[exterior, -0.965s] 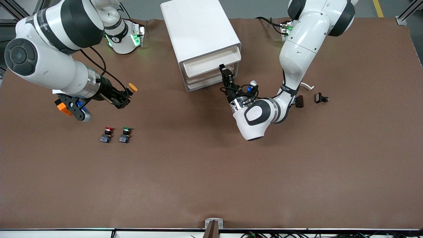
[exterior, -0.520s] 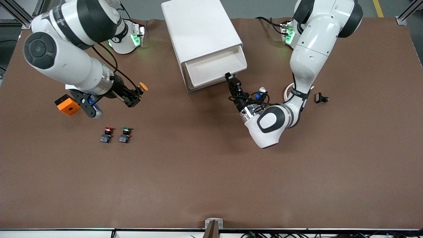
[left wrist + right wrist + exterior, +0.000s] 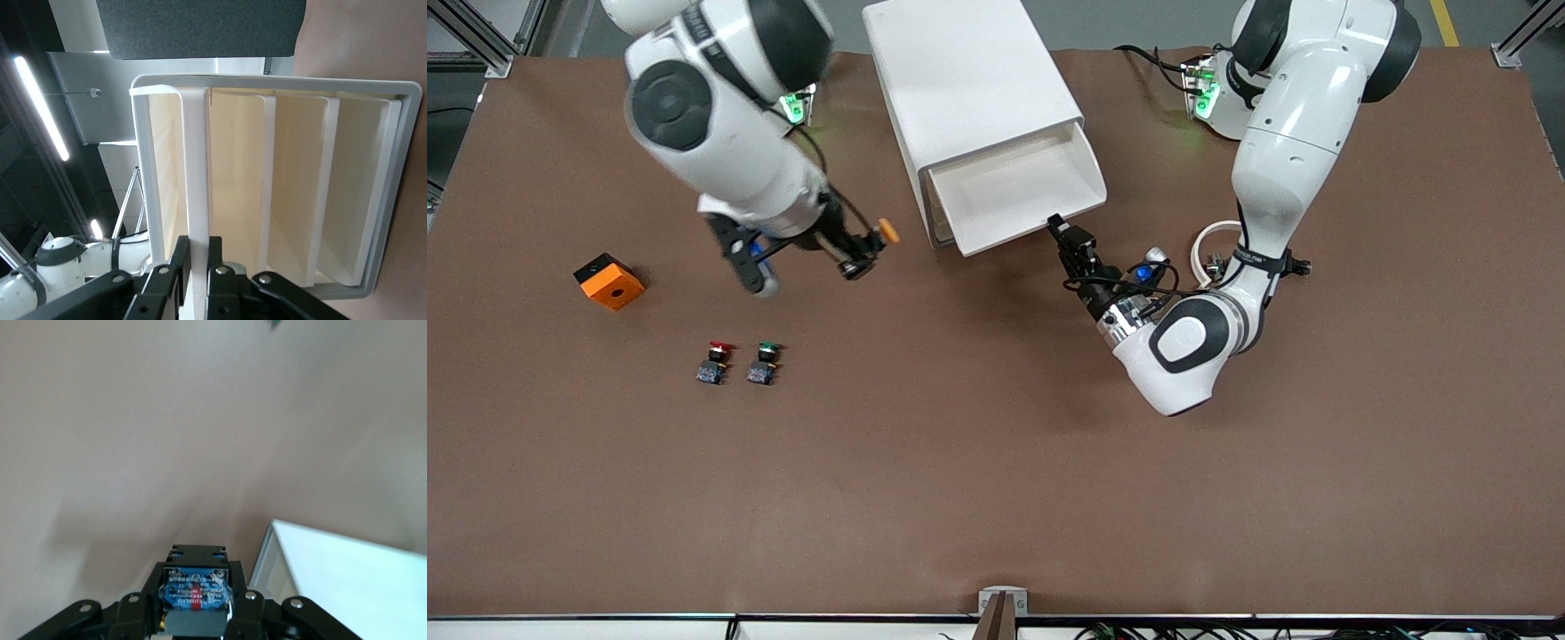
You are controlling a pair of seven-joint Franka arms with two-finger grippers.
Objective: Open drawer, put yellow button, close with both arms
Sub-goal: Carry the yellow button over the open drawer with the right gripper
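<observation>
The cabinet (image 3: 969, 98) is a smooth white plastic box with rounded corners, standing on the matte brown table (image 3: 996, 462). Its uppermost drawer (image 3: 1018, 191) is pulled out, a shallow cream tray with a plain bare floor. The left gripper (image 3: 1069, 233) is clamped on the drawer's front lip, near its middle, a little toward the left arm's end of the table. The right gripper (image 3: 864, 255) hangs over the table beside the cabinet, toward the right arm's end, pinching the yellow button (image 3: 886, 230) by its black body, the round orange-yellow cap pointing at the cabinet.

The left wrist view alone shows the cabinet front face-on, turned on its side: four flat cream drawer fronts (image 3: 293, 193) in a rounded white frame, black fingers (image 3: 180, 257) closed on the drawer's thin edge. The right wrist view alone shows the button's bluish base block (image 3: 195, 589) with tiny white print, too small to read
</observation>
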